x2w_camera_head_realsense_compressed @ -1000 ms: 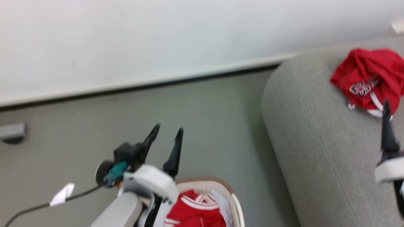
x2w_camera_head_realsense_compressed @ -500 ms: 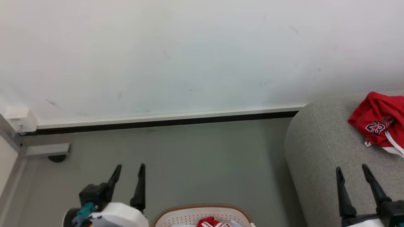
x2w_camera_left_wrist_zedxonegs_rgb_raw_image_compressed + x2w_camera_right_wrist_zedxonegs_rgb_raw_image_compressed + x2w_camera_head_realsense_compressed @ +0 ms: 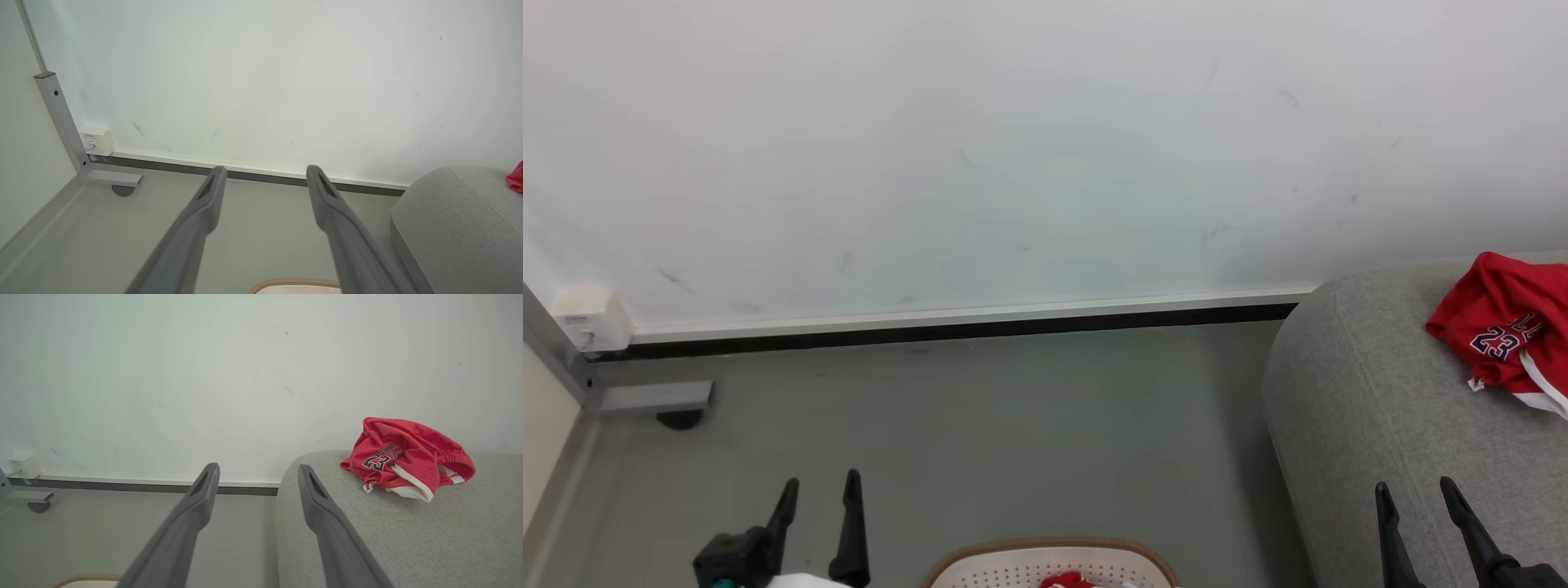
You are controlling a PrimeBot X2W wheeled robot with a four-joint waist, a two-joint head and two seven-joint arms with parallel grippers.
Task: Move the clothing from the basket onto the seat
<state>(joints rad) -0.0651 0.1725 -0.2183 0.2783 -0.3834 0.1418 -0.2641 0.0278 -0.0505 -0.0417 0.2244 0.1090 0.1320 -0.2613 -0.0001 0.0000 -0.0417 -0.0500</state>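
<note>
Head camera tilted up since earlier frame: I see more wall [image 3: 1013,163], things themselves not moved. Seat [image 3: 1372,408] light grey, at right. Basket [image 3: 1054,545] on floor [image 3: 1013,425], left of seat. Clothing [image 3: 1503,335] crumpled on seat, number 23 showing; more red fabric [image 3: 1066,581] in basket. Left pincer [image 3: 823,480], right pincer [image 3: 1413,485] both released, empty.

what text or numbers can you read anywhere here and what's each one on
"23": on the crumpled red garment lying on the seat.
"ULL", as far as it can be made out: curved letters just above the 23 on the same garment; the rest of the word is lost in a fold.
Label on the white wall box: too small to read.
</note>
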